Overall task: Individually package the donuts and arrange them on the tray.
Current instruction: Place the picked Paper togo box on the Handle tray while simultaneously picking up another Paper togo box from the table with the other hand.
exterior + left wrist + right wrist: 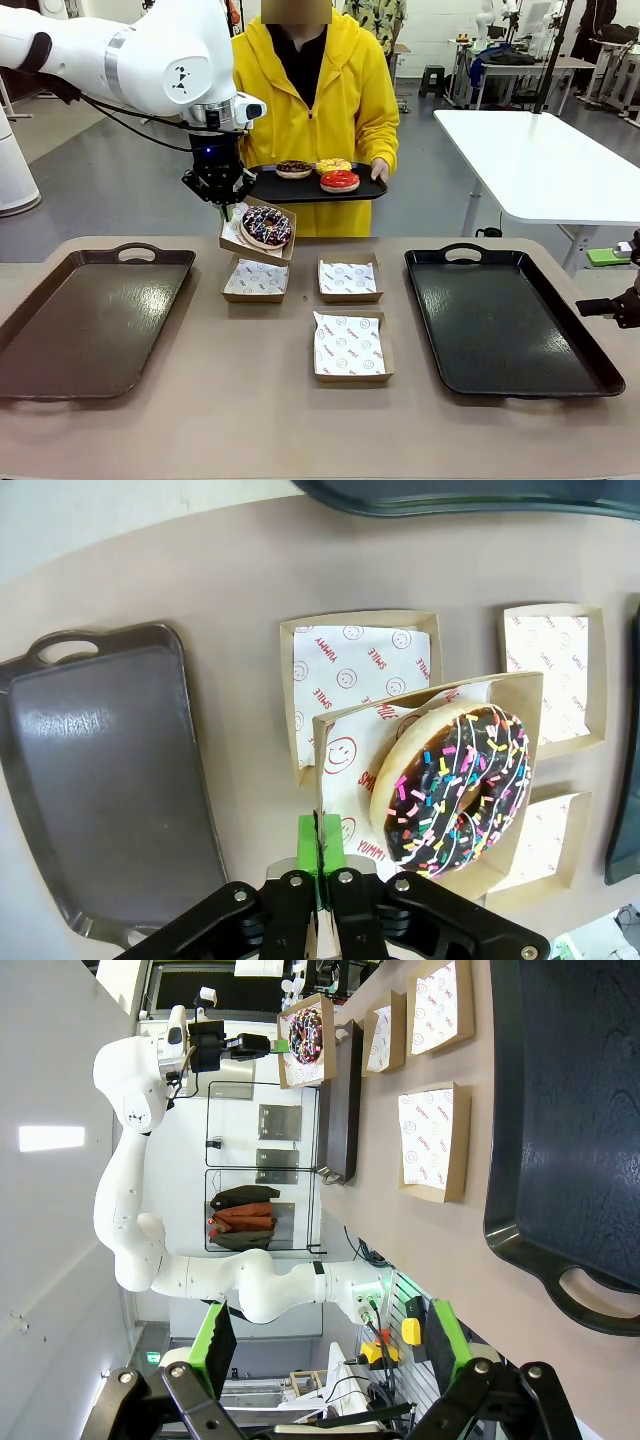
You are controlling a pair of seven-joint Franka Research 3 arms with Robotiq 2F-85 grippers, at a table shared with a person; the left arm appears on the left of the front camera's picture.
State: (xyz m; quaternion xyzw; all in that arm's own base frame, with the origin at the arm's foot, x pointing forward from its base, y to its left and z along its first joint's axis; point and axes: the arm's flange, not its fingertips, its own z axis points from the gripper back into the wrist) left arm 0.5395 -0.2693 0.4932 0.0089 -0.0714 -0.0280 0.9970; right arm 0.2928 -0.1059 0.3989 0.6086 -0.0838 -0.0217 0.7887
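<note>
A chocolate donut with coloured sprinkles (266, 226) (455, 785) lies in a paper-lined cardboard box (236, 236) (340, 755) that hangs tilted above the table's far side. My left gripper (222, 200) (320, 852) is shut on that box's rim. Behind it a person in yellow holds a black serving tray (268, 188) carrying three donuts: dark chocolate (294, 168), yellow (333, 165) and red (340, 181). My right gripper (600, 307) (330, 1360) stands open at the table's right edge, beside the black tray (500, 320) (570, 1110), with nothing between its fingers.
Three empty lined boxes (256, 279) (349, 279) (349, 347) sit mid-table; one lies directly under the lifted box. A brown tray (90, 320) (110, 790) lies at the left with nothing on it. A white table (540, 150) stands behind on the right.
</note>
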